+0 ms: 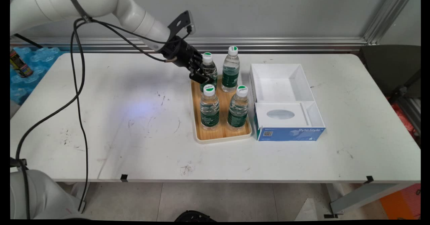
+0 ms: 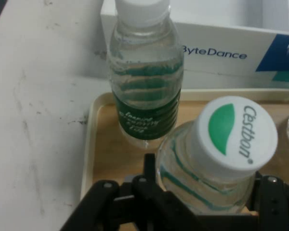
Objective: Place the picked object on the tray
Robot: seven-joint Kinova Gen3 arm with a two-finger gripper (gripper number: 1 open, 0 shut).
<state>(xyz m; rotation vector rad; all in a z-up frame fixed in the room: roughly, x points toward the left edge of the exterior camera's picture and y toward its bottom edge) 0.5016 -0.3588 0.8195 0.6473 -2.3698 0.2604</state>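
Reaching in from the upper left, the gripper (image 1: 199,74) is set against the rear left bottle (image 1: 209,71) on the wooden tray (image 1: 221,135). In the hand view the gripper (image 2: 202,192) is seen with one black finger (image 2: 151,175) on each side of that bottle (image 2: 216,159); the fingers are spread about as wide as the bottle's body and appear pressed to it, though a firm clamp cannot be told for certain. The bottle's white cap (image 2: 233,132) with its green mark is turned toward the hand camera. Four bottles are stood on the tray in two rows: the rear right bottle (image 1: 230,69) just beside the gripped one, and the front left bottle (image 1: 209,108) and front right bottle (image 1: 238,108) nearer the camera. A white and blue box (image 1: 285,100) is placed just beside the tray's right edge on the white table (image 1: 117,124)
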